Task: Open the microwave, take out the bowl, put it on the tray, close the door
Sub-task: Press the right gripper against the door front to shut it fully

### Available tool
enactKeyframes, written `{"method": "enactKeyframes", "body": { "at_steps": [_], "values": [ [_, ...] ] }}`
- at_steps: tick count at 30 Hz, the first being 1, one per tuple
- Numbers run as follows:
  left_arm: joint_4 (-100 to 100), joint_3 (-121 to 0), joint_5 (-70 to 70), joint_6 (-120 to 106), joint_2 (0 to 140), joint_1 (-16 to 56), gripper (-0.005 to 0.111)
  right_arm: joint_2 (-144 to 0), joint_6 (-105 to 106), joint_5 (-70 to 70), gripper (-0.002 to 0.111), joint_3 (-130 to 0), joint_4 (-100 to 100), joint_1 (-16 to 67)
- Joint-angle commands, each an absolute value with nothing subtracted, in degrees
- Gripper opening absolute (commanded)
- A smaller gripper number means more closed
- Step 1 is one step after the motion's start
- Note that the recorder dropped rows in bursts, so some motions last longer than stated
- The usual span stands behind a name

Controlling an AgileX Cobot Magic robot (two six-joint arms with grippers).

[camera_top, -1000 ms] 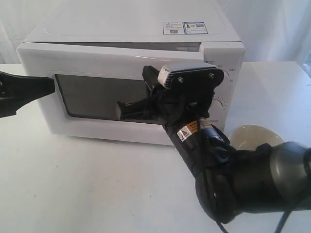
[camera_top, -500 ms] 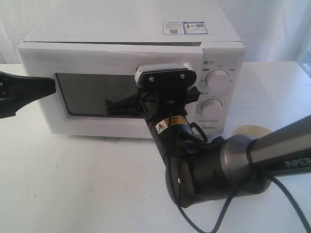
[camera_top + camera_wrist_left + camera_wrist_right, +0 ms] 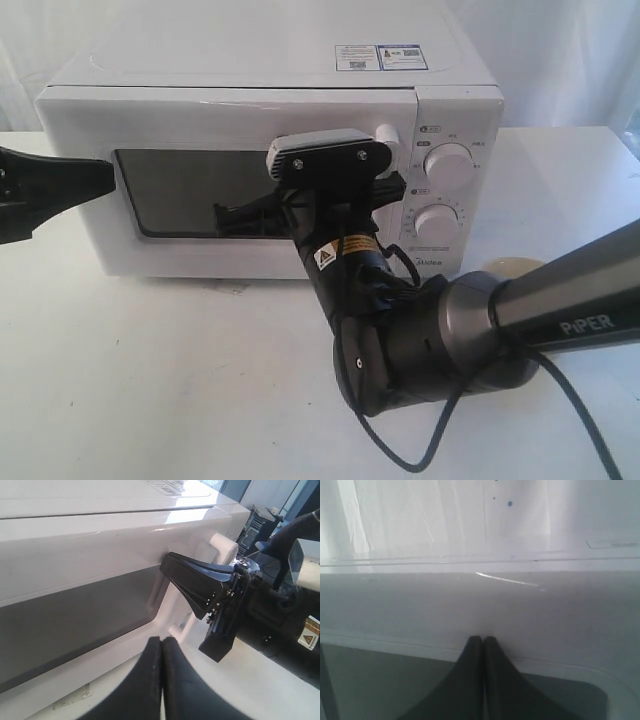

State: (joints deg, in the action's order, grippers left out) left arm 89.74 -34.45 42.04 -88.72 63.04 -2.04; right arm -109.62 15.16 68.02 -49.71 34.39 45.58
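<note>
The white microwave (image 3: 250,60) stands at the back of the table with its door (image 3: 200,125) flush against the body. My right gripper (image 3: 225,215) is shut and empty, its tips pressed on the door (image 3: 520,610) by the dark window's upper corner, beside the bar handle (image 3: 222,545). My left gripper (image 3: 100,178) is shut and empty, held off the microwave's left front corner. The left wrist view shows the right gripper (image 3: 170,565) touching the door (image 3: 75,555). The cream bowl (image 3: 512,267) sits right of the microwave, mostly hidden behind my right arm. No tray shows.
The right arm's thick body (image 3: 430,340) fills the table in front of the knob panel (image 3: 447,190). White cloth hangs behind the microwave. A black cable (image 3: 400,455) hangs in a loop from the right arm.
The door went from ajar at its top right to fully shut. My right gripper moved left and inward against it. The left arm stayed still.
</note>
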Motion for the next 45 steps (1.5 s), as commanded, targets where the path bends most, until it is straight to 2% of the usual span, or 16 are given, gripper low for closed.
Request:
{"method": "enactKeyframes", "body": {
  "at_steps": [1, 8, 19, 45],
  "values": [
    [89.9, -34.7, 43.0, -88.5, 62.9, -2.0, 0.000, -109.8, 15.8, 70.0, 0.000, -50.8, 38.8, 42.6],
    [89.9, -34.7, 42.9, -88.5, 62.9, -2.0, 0.000, -109.5, 15.8, 70.0, 0.000, -50.4, 38.7, 42.9],
    [89.8, -34.7, 43.1, -88.6, 62.9, -2.0, 0.000, -97.4, 17.8, 69.3, 0.000, -37.0, 39.1, 51.8],
    [89.8, -34.7, 43.1, -88.6, 62.9, -2.0, 0.000, -97.4, 17.8, 67.3, 0.000, -35.9, 39.0, 52.0]
  ]
}}
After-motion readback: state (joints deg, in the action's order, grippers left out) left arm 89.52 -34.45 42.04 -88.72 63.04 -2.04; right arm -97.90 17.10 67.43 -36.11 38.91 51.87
